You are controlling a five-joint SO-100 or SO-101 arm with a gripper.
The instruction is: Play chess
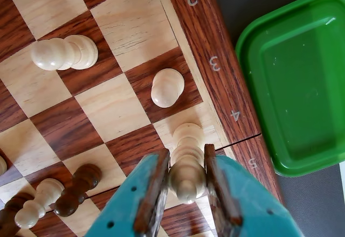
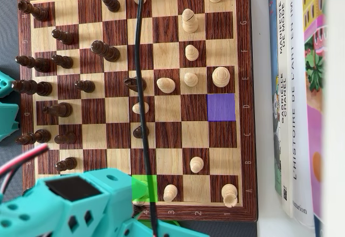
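Note:
In the wrist view my teal gripper (image 1: 186, 152) has its brown-padded jaws closed on both sides of the head of a light wooden chess piece (image 1: 187, 167). The piece stands on a light edge square of the chessboard (image 1: 215, 86), by the number 4. In the overhead view that square is tinted green (image 2: 144, 186) at the board's bottom edge, and my teal arm (image 2: 81, 202) covers the gripper. A purple-tinted square (image 2: 221, 106) lies empty at the board's right side. Light pieces fill the right half and dark pieces the left half.
A light pawn (image 1: 167, 87) stands one square beyond the held piece, and a larger light piece (image 1: 63, 53) stands further left. A dark piece (image 1: 78, 188) and a light piece (image 1: 38, 202) stand at lower left. A green tray (image 1: 296, 81) lies beside the board. Books (image 2: 294, 97) lie to the right. A black cable (image 2: 141, 75) crosses the board.

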